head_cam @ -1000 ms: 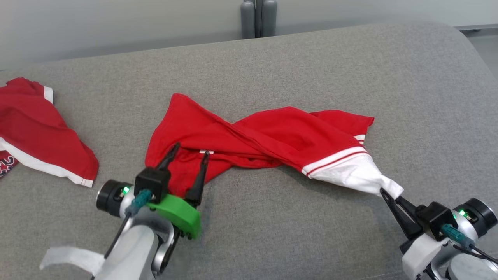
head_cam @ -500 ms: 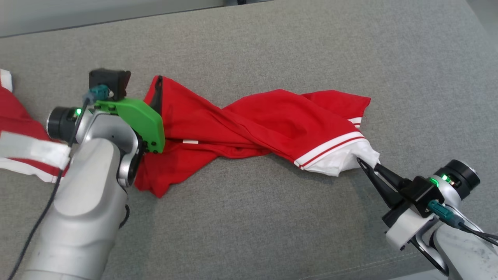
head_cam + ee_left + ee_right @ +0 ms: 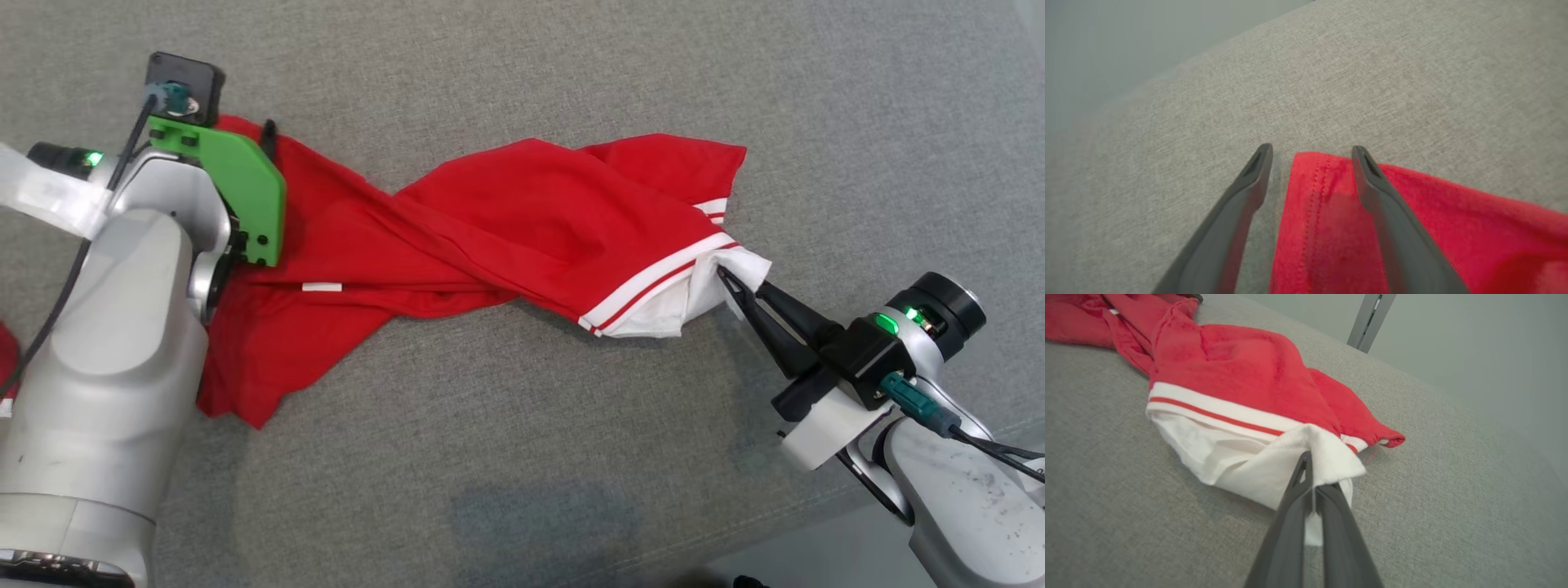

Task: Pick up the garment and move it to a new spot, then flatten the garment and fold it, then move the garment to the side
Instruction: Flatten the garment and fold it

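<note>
Right gripper (image 3: 1308,467) clamps a white corner of the limp, light red-and-white fabric garment (image 3: 522,220); left gripper (image 3: 1310,153), spread wide, should pinch its stitched red hem (image 3: 1306,212).

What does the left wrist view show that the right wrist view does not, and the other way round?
Left wrist view: the left gripper, open, with the stitched hem corner of the garment between its fingers; one finger lies over red cloth, the other over bare surface. Right wrist view: the right gripper, shut on the garment's white corner, a striped band above it, and a grey post behind. Both: red cloth lying on the grey surface.
</note>
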Motion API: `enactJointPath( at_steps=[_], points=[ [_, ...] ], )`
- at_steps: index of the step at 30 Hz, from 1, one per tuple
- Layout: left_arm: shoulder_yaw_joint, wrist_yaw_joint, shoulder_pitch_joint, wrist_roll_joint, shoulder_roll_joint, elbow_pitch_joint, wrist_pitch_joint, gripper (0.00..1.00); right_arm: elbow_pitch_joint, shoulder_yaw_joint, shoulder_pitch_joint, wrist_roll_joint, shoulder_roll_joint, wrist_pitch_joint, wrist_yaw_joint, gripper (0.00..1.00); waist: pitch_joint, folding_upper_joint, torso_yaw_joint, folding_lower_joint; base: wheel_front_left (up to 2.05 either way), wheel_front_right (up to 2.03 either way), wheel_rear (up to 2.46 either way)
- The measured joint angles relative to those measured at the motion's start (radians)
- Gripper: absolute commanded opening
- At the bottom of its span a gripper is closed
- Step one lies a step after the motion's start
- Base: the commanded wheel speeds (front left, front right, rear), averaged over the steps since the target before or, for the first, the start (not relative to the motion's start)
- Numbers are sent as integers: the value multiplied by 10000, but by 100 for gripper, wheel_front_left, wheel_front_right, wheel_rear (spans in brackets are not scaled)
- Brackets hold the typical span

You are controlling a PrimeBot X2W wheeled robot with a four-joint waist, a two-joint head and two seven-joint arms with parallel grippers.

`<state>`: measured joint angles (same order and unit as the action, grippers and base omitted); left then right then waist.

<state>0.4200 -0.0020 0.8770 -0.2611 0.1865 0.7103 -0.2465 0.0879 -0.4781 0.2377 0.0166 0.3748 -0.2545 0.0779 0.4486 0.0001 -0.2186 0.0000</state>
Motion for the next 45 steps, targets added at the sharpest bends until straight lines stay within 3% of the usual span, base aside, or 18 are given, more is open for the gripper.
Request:
enactJointPath(
  at_steps=[3, 11, 28, 29, 31, 33, 34, 35, 41, 45],
  points=[
    [63, -84, 208, 0, -217, 123, -8, 100, 54, 44, 1, 0, -2, 0, -4, 0, 200, 0, -109, 0, 0, 0, 0],
    [169, -171, 658, 119, -165, 541, -82, 100, 94, -59, 177, -2, -128, 0, -2, 0, 321, 0, -51, 0, 0, 0, 0],
    [543, -504, 1118, 188, -650, 1501, -886, 100, 336, -96, 170, -2, -50, 0, -4, 0, 123, 0, 482, 0, 0, 0, 0],
    [550, -506, 1119, 184, -679, 1542, -917, 96, 336, -96, 170, -2, -48, 0, -4, 0, 118, 0, 493, 0, 0, 0, 0],
    [558, -529, 1123, 178, -729, 1584, -976, 58, 334, -98, 172, -2, -48, 0, -2, 0, 111, -1, 513, 0, 0, 0, 0],
    [587, -610, 1125, 173, -805, 1630, -1034, 40, 336, -102, 172, -2, -46, 0, -2, 0, 106, 0, 530, 0, 0, 0, 0],
    [621, -660, 1126, 161, -853, 1645, -1049, 18, 337, -102, 172, -2, -46, 0, -2, 0, 103, 0, 539, 0, 0, 0, 0],
    [654, -686, 1126, 161, -911, 1674, -1051, 2, 341, -102, 172, -2, -46, 0, -2, 0, 98, 0, 547, 0, 0, 0, 0],
    [727, -769, 1174, 153, -1026, 1825, -1131, 0, 360, -94, 177, -2, -67, 0, -2, 0, 37, 0, 579, 0, 0, 0, 0],
    [604, -767, 1152, 63, -1024, 1818, -635, 0, 290, 40, 200, 8, -261, 0, -98, 0, -78, 0, 596, 0, 0, 0, 0]
  ],
)
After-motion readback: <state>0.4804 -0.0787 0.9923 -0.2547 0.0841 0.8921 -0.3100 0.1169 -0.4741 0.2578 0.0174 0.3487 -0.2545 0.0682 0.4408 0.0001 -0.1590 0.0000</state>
